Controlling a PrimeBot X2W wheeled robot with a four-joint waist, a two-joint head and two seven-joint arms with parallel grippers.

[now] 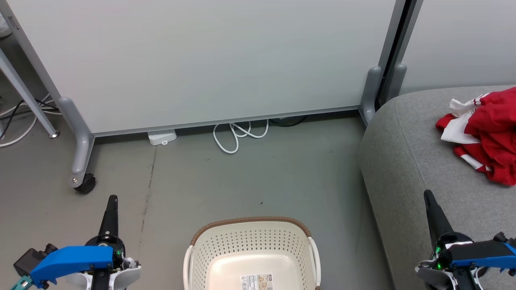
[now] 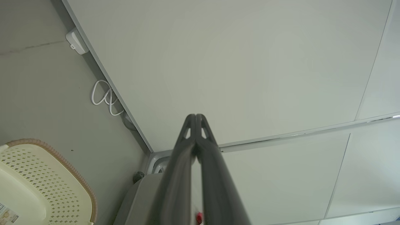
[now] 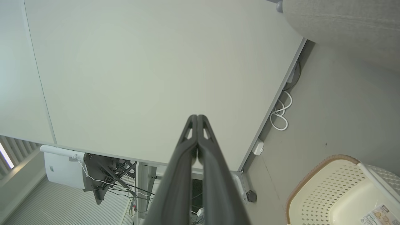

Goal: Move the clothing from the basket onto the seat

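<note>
Grey floor [image 1: 250,177]; jaws together, tips forward.

The basket [image 1: 250,241] is showing smooth perforated plastic with a woven-look rim; the seat [image 1: 403,161] is showing matt, textured cloth; the clothing [image 1: 492,129] is looking soft and matt.

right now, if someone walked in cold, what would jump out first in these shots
The bright red and white clothing bunched on the grey seat at the right of the head view stands out most. Next is the cream basket on the floor at bottom centre, its visible part holding just a sticker. The left gripper and right gripper sit at the lower corners, shut and empty.
</note>
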